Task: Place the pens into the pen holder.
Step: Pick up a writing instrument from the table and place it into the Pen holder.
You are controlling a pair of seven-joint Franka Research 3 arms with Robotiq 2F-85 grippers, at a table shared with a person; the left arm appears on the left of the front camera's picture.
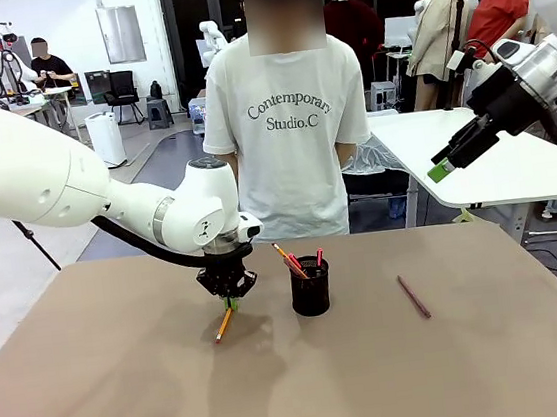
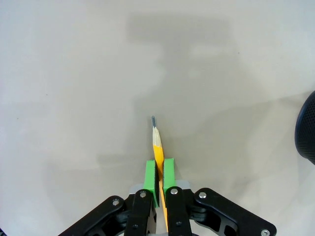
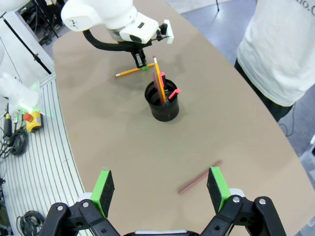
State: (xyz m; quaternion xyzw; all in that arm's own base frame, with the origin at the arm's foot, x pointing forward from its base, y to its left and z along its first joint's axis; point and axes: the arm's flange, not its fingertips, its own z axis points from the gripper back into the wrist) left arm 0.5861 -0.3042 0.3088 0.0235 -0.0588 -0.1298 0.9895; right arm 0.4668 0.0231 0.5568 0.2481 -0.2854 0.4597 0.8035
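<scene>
1. Yellow-orange pencil [image 1: 224, 323] is sitting between the green pads of your left gripper [image 1: 230, 293], which is clamping it near its sharpened end. The sharpened tip is pointing forward along the table [image 1: 128, 387]. I cannot tell whether the tip is touching the surface.
2. You are working the pick-up step for this pencil: the grasp is made and the carry is not yet begun.
3. The pen holder [image 1: 310, 290] is standing just to the right of that gripper, near the table's middle. It is already holding several sticks that are leaning against its rim, one orange and others with red ends.
4. Next move, as I judge it: you are needing to lift, swing the pencil upright over the rim, and lower it clear of the leaning sticks before letting go.
5. The dark maroon pen [image 1: 414, 297] is lying flat on the table, well right of the holder and waiting its turn.
6. Your right gripper [image 1: 440, 172] is hanging high at the right with its jaws spread wide, gripping nothing.
</scene>
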